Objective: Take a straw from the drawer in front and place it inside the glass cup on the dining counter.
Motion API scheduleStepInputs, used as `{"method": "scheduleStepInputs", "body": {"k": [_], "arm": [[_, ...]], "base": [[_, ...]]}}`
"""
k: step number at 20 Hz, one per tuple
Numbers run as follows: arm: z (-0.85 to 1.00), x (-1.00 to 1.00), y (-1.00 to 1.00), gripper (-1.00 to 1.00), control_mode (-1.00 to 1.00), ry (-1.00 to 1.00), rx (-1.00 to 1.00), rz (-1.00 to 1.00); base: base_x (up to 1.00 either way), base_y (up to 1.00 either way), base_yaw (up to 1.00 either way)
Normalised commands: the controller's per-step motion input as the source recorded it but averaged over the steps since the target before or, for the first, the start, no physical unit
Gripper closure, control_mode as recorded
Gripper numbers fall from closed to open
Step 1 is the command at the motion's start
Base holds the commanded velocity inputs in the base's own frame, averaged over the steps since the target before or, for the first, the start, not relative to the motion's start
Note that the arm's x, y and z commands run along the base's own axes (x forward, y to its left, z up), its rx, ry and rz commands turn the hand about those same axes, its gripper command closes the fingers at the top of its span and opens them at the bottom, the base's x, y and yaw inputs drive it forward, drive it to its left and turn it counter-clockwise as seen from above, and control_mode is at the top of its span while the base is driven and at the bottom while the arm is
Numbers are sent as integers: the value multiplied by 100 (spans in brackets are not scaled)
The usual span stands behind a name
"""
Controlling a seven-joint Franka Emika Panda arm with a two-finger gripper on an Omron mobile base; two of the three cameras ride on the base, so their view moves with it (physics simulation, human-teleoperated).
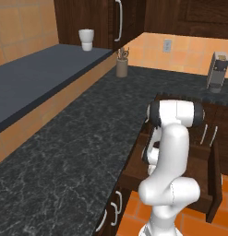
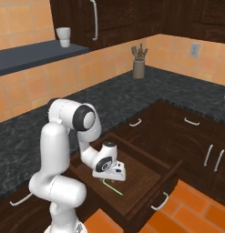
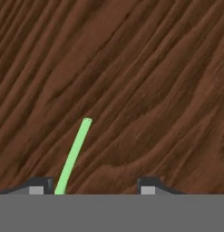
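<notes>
The dark wooden drawer [image 2: 148, 169] stands pulled open below the black counter, its silver bar handle [image 2: 160, 202] toward the floor. A thin green straw [image 2: 113, 187] lies flat on the drawer's wooden bottom. My gripper [image 2: 115, 175] is down inside the drawer, right above the straw's near end. In the hand view the straw [image 3: 75, 155] runs up from between the fingertips, close against the left fingertip [image 3: 39, 186], and the gripper [image 3: 93, 187] has its jaws apart, not clamped on it. The glass cup and the dining counter are out of view.
A black speckled counter [image 1: 74, 152] runs along the wall above the drawer. On it stand a utensil holder [image 2: 139, 67] and a grey appliance [image 1: 216, 71]. A white cup [image 1: 86, 39] sits on the dark shelf. Closed drawers [image 2: 191, 122] flank the open one.
</notes>
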Motion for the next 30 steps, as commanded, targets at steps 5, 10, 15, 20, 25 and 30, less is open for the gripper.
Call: {"method": "scheduleStepInputs", "body": {"k": [5,10,15,20,25,30], "arm": [[-36,1,7,-100,-100,-7,-7,0],[-46,-4,10,100,-100,-4,-10,0],[-30,0,4,100,-100,-6,-5,0],[-7,-3,0,100,-100,-5,0,0],[4,-12,-6,100,-100,-2,0,0],[43,-2,-20,100,-100,-10,0,1]], "base": [[0,0,0],[0,0,0],[0,0,0],[0,0,0],[0,0,0],[0,0,0]]}}
